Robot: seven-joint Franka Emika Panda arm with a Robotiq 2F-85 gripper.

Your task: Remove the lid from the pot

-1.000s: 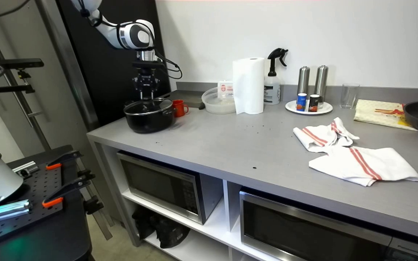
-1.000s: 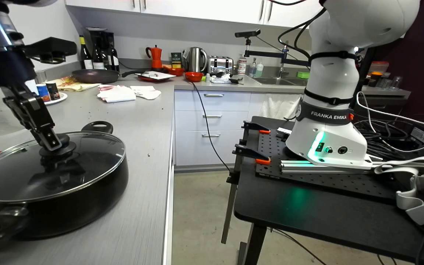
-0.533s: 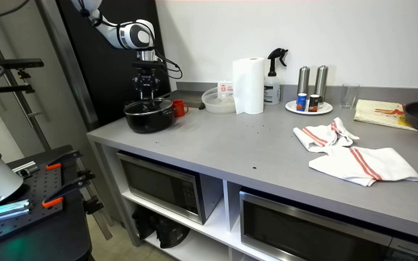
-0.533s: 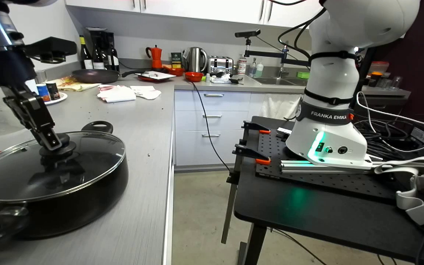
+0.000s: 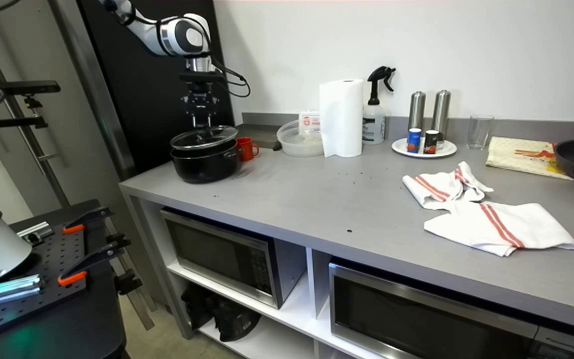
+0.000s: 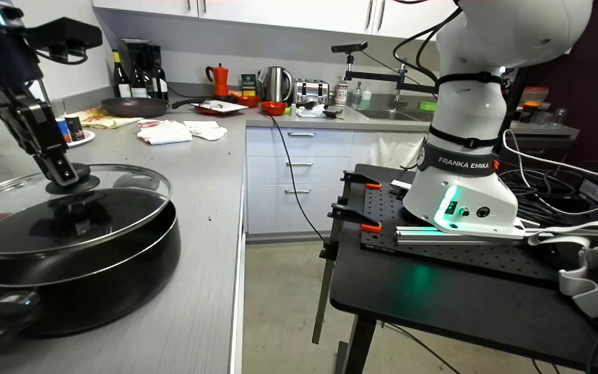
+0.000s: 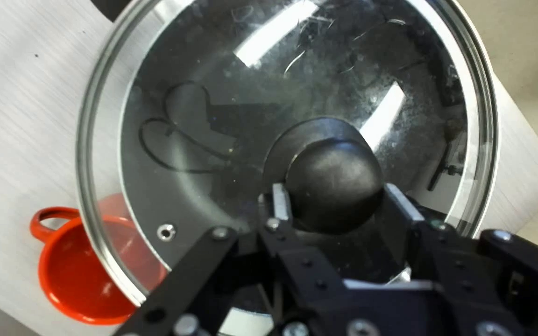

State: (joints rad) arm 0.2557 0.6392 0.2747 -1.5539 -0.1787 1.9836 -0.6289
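Observation:
The lid [image 5: 197, 139], clear glass with a metal rim and dark knob, hangs a little above the pot [image 5: 206, 168]. My gripper [image 5: 201, 122] is shut on the lid's knob, one finger on each side, as the wrist view shows with the gripper [image 7: 332, 200] and the lid [image 7: 231, 93]. In an exterior view, a gap shows between the lid [image 6: 127, 205] and the rim of the black pot [image 6: 117, 296], and the gripper [image 6: 68, 179] is at the knob. The lid looks roughly level. The pot stands near the counter's end; its inside is mostly hidden under the lid.
A red mug [image 5: 245, 148] stands close beside the pot and also shows in the wrist view [image 7: 82, 275]. A plastic bowl [image 5: 297, 147], paper towel roll [image 5: 342, 119] and spray bottle [image 5: 374, 122] stand along the wall. Striped towels [image 5: 496, 224] lie farther along the counter [image 5: 307, 199].
My gripper has risen with the lid in its fingers. The lid was resting on the pot in both earlier moments and is now lifted slightly above it. The pot has stayed in place.

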